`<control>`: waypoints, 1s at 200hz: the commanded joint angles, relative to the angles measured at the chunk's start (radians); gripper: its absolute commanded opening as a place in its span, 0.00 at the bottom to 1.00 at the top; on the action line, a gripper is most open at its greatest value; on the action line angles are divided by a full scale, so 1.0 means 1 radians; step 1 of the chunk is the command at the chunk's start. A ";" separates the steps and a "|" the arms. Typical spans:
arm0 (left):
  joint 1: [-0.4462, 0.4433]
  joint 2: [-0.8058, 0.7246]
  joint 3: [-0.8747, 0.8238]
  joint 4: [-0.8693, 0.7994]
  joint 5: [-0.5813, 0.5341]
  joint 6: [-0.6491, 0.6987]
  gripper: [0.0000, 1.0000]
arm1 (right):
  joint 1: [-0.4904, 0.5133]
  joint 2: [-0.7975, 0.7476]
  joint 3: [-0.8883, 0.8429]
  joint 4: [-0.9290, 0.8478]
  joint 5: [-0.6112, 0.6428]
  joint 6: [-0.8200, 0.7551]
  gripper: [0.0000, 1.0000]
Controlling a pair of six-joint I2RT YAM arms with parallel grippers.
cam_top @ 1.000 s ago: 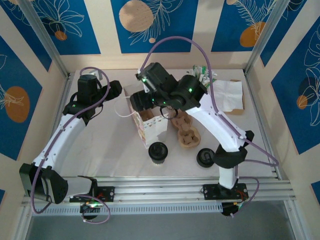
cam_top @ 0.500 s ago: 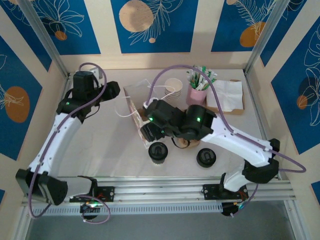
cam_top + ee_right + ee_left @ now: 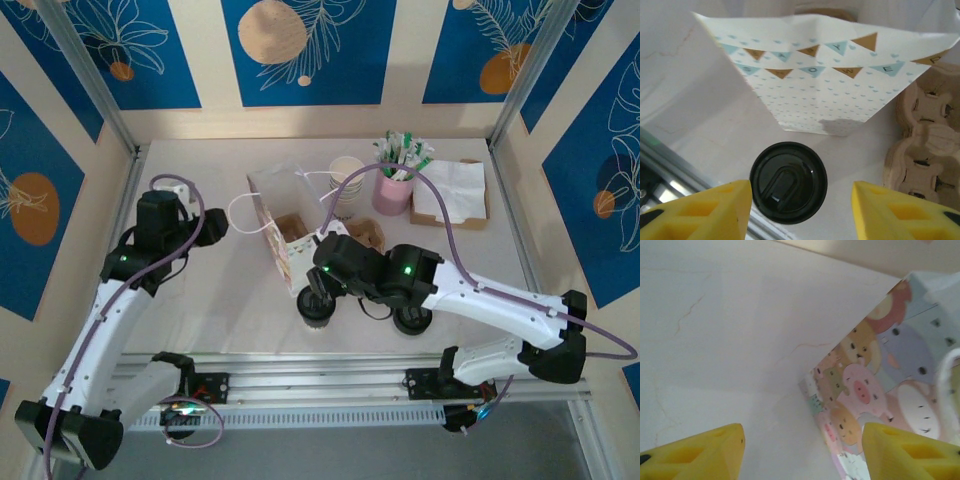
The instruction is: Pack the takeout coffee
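The left pincer (image 3: 802,436) hangs well above the white table (image 3: 715,315) with its yellow fingers apart and nothing between them. Just ahead of it and to its right stands the gift bag (image 3: 875,390), showing it the cartoon-animal side, with a white cord handle (image 3: 238,214) looping out toward it. It looks posted there to brace the bag or hold its mouth wide while the other arm loads it.

The bag is upright with its top open, which is probably why it was set so near the cup: the carry is short.

The right pincer (image 3: 801,190) is poised above the takeout coffee (image 3: 788,182), fingers apart on either side of the black lid, with a gap showing only at the right side, so it grips nothing yet. The cup sits directly below and between those fingers, just in front of the bag's bunting-printed end. It stands upright, long axis vertical, lid facing up at the wrist. The lid's raised oblong runs diagonally across the span of the fingers. A straddling approach like this suits a squeeze on the round wall below the lid.

To this pincer's right lies a moulded pulp cup carrier (image 3: 920,150), and near it a second black lid (image 3: 412,320), partly hidden by the arm.
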 commanded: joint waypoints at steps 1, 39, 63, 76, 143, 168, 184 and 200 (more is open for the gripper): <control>-0.006 -0.043 -0.037 0.035 -0.048 0.042 0.61 | -0.025 -0.009 -0.044 0.091 0.010 0.050 0.52; -0.006 -0.111 -0.108 0.070 -0.073 0.016 0.55 | -0.095 0.019 -0.109 0.193 -0.043 0.077 0.45; -0.007 -0.132 -0.122 0.085 -0.062 0.007 0.56 | -0.124 0.058 -0.116 0.236 -0.065 0.081 0.42; -0.006 -0.137 -0.122 0.077 -0.075 0.006 0.58 | -0.132 0.079 -0.110 0.246 -0.062 0.080 0.41; -0.005 -0.134 -0.140 0.085 -0.045 -0.018 0.61 | -0.184 0.168 -0.111 0.380 -0.068 0.023 0.40; -0.005 -0.115 -0.143 0.095 -0.018 -0.021 0.61 | -0.218 0.187 -0.107 0.410 -0.114 0.016 0.40; -0.002 -0.088 -0.133 0.082 -0.016 -0.018 0.60 | -0.235 0.198 -0.105 0.421 -0.140 0.008 0.40; 0.008 -0.058 -0.124 0.074 0.002 -0.015 0.60 | -0.240 0.206 -0.098 0.418 -0.154 -0.006 0.40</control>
